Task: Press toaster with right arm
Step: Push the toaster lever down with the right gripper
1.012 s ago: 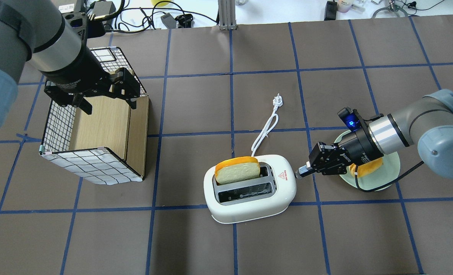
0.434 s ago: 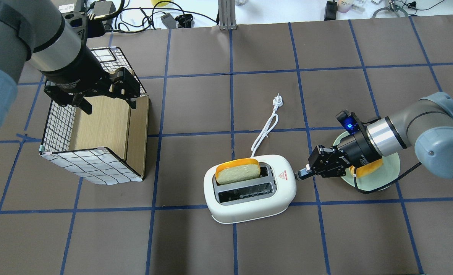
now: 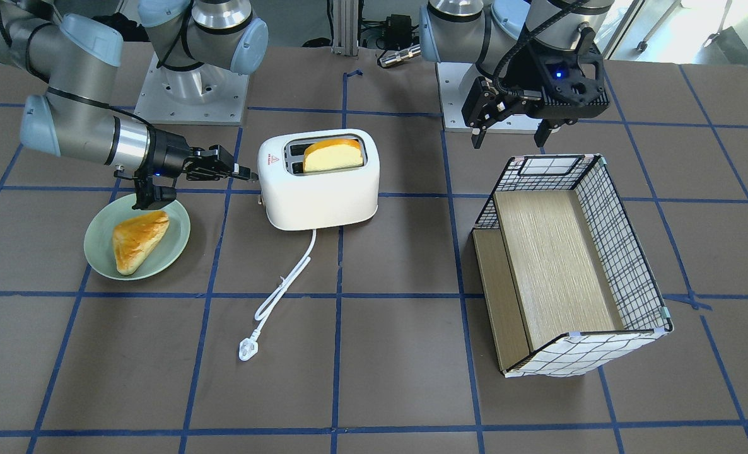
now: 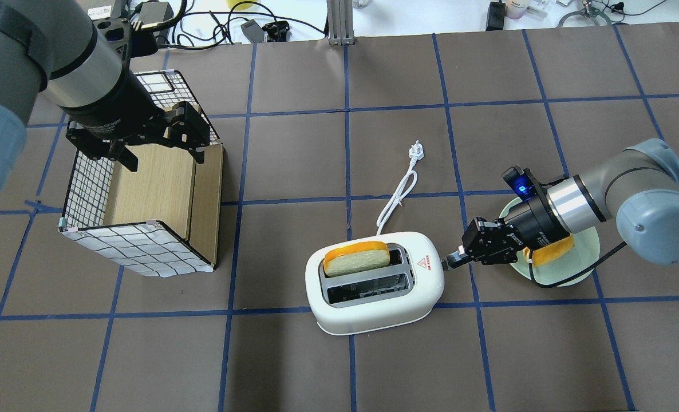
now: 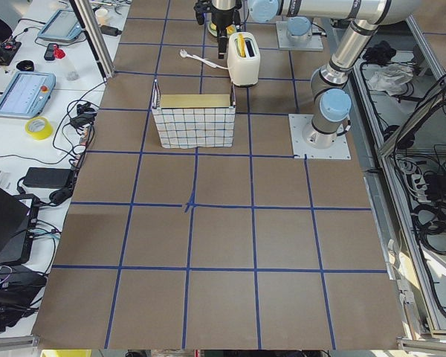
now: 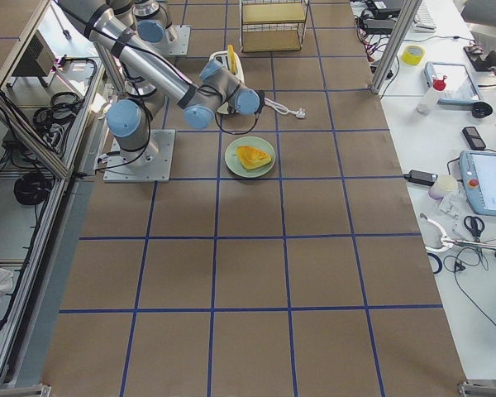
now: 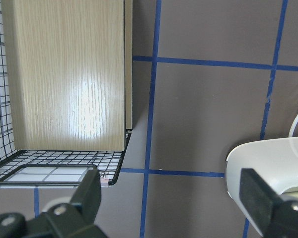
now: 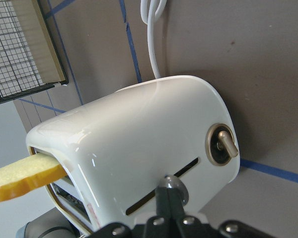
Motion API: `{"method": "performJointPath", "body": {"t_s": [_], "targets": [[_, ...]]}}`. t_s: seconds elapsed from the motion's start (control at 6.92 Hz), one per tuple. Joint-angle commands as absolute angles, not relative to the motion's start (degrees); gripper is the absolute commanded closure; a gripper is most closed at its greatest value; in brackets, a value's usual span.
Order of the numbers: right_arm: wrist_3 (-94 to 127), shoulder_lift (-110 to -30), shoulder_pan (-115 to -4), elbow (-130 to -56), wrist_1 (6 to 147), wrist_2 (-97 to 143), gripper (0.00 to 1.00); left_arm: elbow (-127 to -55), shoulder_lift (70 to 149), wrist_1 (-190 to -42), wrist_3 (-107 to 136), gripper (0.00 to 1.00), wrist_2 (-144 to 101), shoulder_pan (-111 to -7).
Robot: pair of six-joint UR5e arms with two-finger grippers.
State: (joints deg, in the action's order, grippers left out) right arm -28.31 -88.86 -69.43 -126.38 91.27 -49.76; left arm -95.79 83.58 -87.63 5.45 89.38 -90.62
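The white toaster (image 4: 374,297) stands mid-table with a yellow-crusted bread slice (image 4: 355,257) in its far slot. It also shows in the front-facing view (image 3: 323,195). My right gripper (image 4: 451,260) is shut, and its tips touch the toaster's end wall. In the right wrist view the shut fingertips (image 8: 169,196) rest on the silver lever knob in the slot of the toaster (image 8: 139,134), beside a round dial (image 8: 223,146). My left gripper (image 4: 165,151) is open and empty above the basket; it also shows in the front-facing view (image 3: 511,135).
A green plate (image 4: 583,272) with a toasted triangle (image 4: 552,252) lies under my right wrist. The toaster's white cord ends in a plug (image 4: 415,151) behind it. A wire basket (image 4: 145,252) with a wooden insert stands at the left.
My right gripper has shifted slightly down at the toaster's end. The bread slice sits lower in the slot than before. The left arm has not moved.
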Motion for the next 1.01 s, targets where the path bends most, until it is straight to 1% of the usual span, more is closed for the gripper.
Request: {"method": "performJointPath", "body": {"t_s": [0.0, 0.87], "targets": [[-28.4, -87.3, -69.5, -126.5, 92.9, -49.8, 1.00, -95.8, 83.6, -87.6, 5.4, 0.00, 89.4, -90.6], [-27.1, -85.6, -69.4, -127.1, 95.5, -50.3, 1.00, -95.8, 83.6, -87.6, 5.4, 0.00, 89.4, -90.6]]}}
